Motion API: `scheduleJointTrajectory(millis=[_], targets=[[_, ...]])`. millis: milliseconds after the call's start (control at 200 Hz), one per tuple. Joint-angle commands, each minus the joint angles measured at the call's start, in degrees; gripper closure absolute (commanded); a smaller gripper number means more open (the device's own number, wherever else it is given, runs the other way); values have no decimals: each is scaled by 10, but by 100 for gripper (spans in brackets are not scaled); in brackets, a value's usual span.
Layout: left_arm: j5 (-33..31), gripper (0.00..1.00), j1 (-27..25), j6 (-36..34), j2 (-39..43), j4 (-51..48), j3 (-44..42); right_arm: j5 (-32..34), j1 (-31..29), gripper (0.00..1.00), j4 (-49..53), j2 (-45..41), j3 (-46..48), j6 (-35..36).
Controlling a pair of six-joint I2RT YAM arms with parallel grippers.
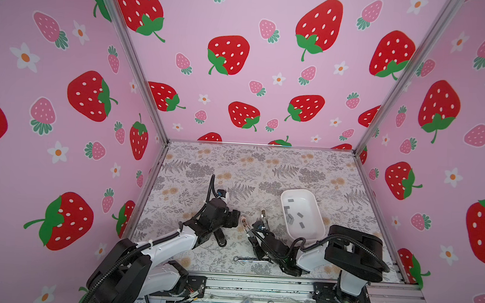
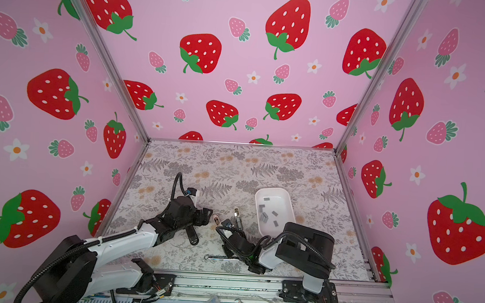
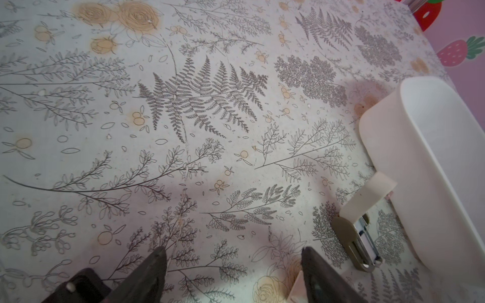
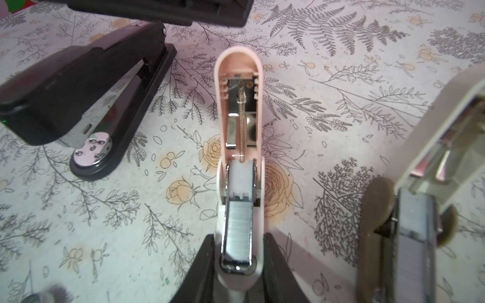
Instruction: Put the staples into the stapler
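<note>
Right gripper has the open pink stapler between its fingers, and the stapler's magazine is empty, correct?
Not quite. The right gripper does have the open pink stapler between its fingers, but the magazine is not empty: the right wrist view shows a strip of staples lying in it.

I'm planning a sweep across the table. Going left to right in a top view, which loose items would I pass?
black stapler → wrench → pink stapler → olive stapler → white tray holding the staples
</note>
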State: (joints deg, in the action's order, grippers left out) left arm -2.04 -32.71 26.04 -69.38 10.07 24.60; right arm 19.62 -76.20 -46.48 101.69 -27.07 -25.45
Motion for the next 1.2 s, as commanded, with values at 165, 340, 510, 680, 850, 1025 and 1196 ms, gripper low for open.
scheduleJointTrajectory(millis=[165, 340, 510, 680, 850, 1025, 1196], targets=[[31, 18, -27, -34, -2, 54, -12, -17, 2, 73, 10, 20, -5, -6], [31, 18, -38, -44, 9, 68, -27, -18, 2, 73, 6, 20, -5, -8], [68, 38, -43, -49, 23, 90, -38, -21, 2, 73, 2, 25, -7, -10], [88, 43, -56, -52, 30, 114, -51, -21, 3, 73, 1, 28, -9, -10], [117, 44, -75, -56, 18, 154, -68, -20, 3, 72, -6, 29, -8, -12], [129, 45, -99, -66, 10, 185, -80, -30, 8, 73, -22, 29, -3, -19], [128, 44, -117, -81, 12, 200, -91, -35, 15, 73, -34, 27, 5, -25]])
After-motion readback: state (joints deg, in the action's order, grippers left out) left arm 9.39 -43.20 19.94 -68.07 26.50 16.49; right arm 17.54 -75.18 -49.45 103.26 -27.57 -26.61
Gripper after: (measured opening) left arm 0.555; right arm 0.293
